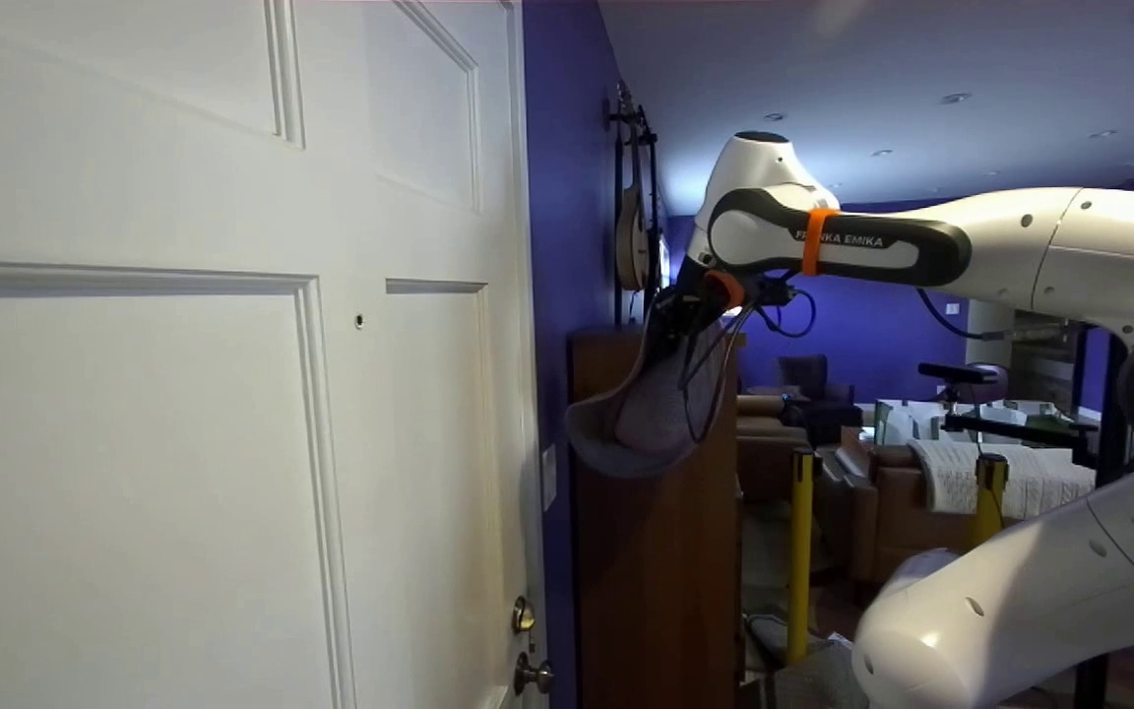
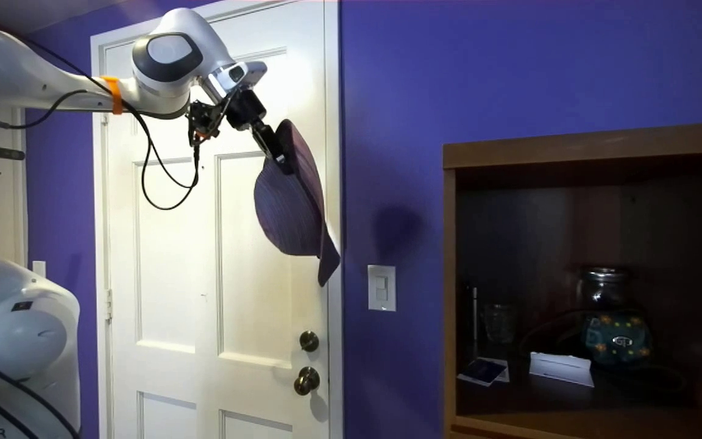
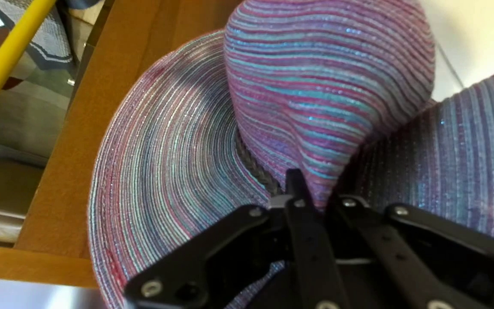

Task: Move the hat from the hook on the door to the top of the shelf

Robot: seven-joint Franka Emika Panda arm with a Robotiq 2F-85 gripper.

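In an exterior view, the door [image 2: 208, 262] is at left, the cabinet [image 2: 450, 274] at right, a light switch [image 2: 381, 288] on the wall [image 2: 509, 79] between. Before the door, the hat [image 2: 290, 210] hangs in the gripper [image 2: 282, 161]. Inside the cabinet, a glass [image 2: 500, 323] sits left of a pouch [image 2: 616, 339].

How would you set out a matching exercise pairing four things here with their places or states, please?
Things:
1. floppy purple-striped wide-brimmed hat
2. white panelled door
3. white rectangular light switch
4. round silver-lidded jar

Places or states:
A. inside the brown wooden cabinet
B. clasped in the black two-fingered gripper
C. on the purple wall beside the door
D. carries a round metallic knob

Pairs: 1-B; 2-D; 3-C; 4-A
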